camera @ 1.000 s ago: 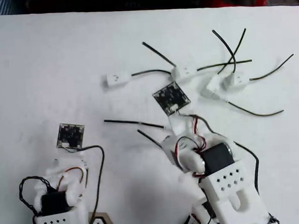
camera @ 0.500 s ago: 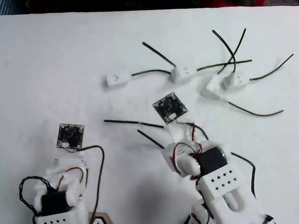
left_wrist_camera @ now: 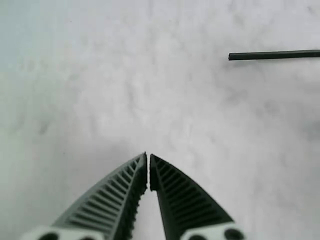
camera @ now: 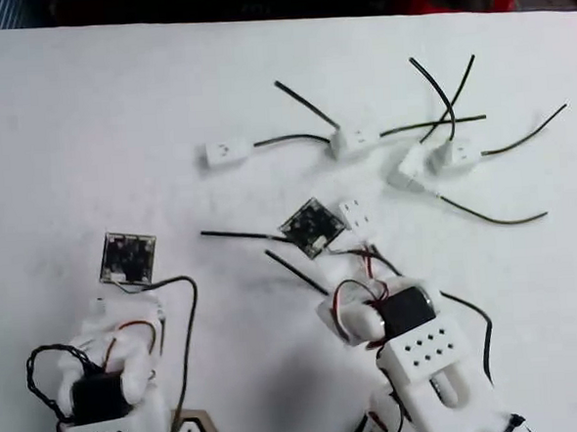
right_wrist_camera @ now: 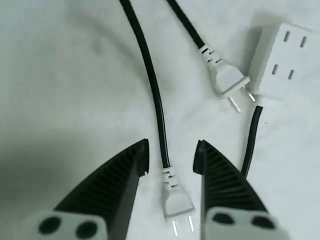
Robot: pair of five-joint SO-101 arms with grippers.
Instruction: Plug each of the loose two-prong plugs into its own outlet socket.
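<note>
**Right gripper (right_wrist_camera: 172,146).** You are seeing its two dark fingers standing apart, clamped on nothing. The first plug (right_wrist_camera: 178,202) is lying flat on the white surface (right_wrist_camera: 65,75) between them. No contact between this plug and either finger is showing.

**Plugs, counted: two.** Each is white, is carrying two bare prongs and is trailing one black cable. The second plug (right_wrist_camera: 226,80) is lying just beside the outlet block (right_wrist_camera: 282,55). Its prongs are pointing toward the block's near edge but are sitting outside the slots. The first plug is lying well apart from the outlet block.

**Outlet block, counted: one.** It is lying face up and showing four slots in two pairs. A third black cable (right_wrist_camera: 250,145) is running out from its near edge. In the high view the outlet block (camera: 355,212) is sitting just beyond the right arm (camera: 413,336).

**Left gripper (left_wrist_camera: 148,157).** Its ribbed fingers are pressing together with nothing between them. It is hanging over bare surface well apart from the outlet block, and one black cable end (left_wrist_camera: 272,55) is lying ahead of it.

**Other connectors, counted: four.** You are also seeing white connectors (camera: 223,152) with black leads lying beyond the outlet block. You cannot tell whether each is a plug or a socket.
</note>
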